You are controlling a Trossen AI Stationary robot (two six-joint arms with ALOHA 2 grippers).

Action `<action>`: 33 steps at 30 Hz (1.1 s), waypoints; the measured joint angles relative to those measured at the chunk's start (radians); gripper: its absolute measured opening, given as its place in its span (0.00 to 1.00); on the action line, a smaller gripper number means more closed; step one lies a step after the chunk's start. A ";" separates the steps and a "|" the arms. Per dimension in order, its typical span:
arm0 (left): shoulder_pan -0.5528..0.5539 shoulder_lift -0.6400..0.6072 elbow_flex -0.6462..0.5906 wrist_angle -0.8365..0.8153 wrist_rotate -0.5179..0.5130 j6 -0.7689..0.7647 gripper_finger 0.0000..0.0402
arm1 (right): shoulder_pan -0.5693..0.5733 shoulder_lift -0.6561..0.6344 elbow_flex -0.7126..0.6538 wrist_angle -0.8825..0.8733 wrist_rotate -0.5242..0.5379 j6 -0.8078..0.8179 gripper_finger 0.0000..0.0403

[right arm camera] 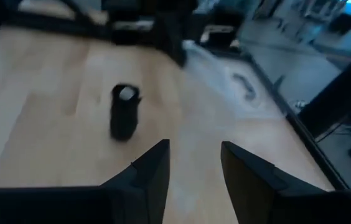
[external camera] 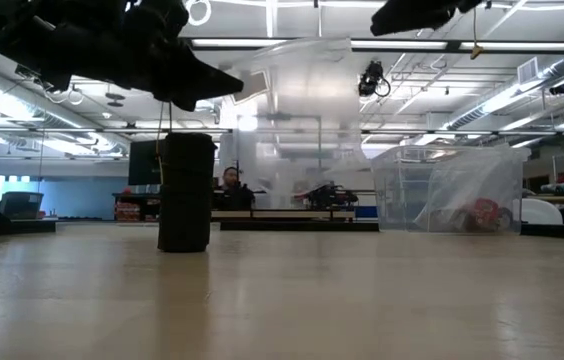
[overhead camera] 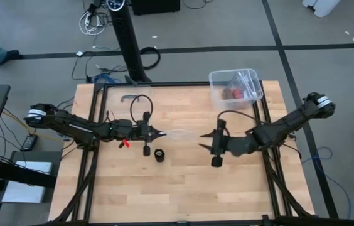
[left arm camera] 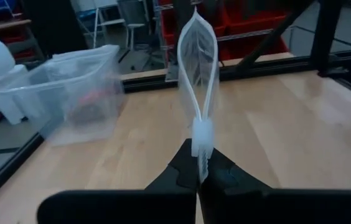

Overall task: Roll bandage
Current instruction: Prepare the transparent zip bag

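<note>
— Where did you have the arms?
— My left claw (overhead camera: 159,133) was pinched tight, arm stretched inward. My right claw (overhead camera: 206,144) hovered opposite, fingers (right arm camera: 154,171) parted, holding nothing.

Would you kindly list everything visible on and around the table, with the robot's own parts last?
bandage: one, black, rolled and standing upright on the table, near the middle.
plastic wrapper: one, clear, held up off the table.
plastic box: one, clear, far right corner, red items inside.
table: one, light wood.
person: one, seated in the room behind.
left gripper: shut on the wrapper.
right gripper: open, empty, facing the bandage.
</note>
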 joint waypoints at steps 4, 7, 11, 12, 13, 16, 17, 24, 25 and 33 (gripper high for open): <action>-0.008 0.000 0.000 0.002 0.007 0.002 0.01 | -0.040 -0.049 -0.118 0.218 -0.026 -0.040 0.34; -0.008 0.000 0.002 0.001 0.034 0.001 0.01 | -0.076 -0.064 -0.143 0.303 -0.083 -0.058 0.33; -0.008 0.000 0.002 0.005 0.039 0.001 0.01 | -0.127 -0.050 -0.140 0.322 -0.231 -0.059 0.29; -0.008 0.000 0.002 0.007 0.039 0.001 0.01 | -0.137 -0.045 -0.140 0.328 -0.254 -0.058 0.28; -0.008 0.000 0.002 0.009 0.039 0.000 0.01 | -0.146 -0.041 -0.140 0.331 -0.267 -0.054 0.27; -0.008 0.000 0.002 0.014 0.039 0.001 0.01 | -0.175 -0.025 -0.140 0.341 -0.292 -0.045 0.22; -0.008 0.000 0.002 0.020 0.039 0.000 0.01 | -0.185 -0.019 -0.140 0.348 -0.307 -0.045 0.20; -0.007 0.000 0.003 0.044 0.039 -0.003 0.01 | -0.224 0.025 -0.139 0.409 -0.379 -0.063 0.02; -0.007 0.000 0.003 0.048 0.039 -0.003 0.01 | -0.228 0.031 -0.139 0.423 -0.394 -0.063 0.03; -0.007 0.005 0.004 0.090 0.019 -0.004 0.01 | -0.261 0.099 -0.136 0.498 -0.440 -0.063 0.01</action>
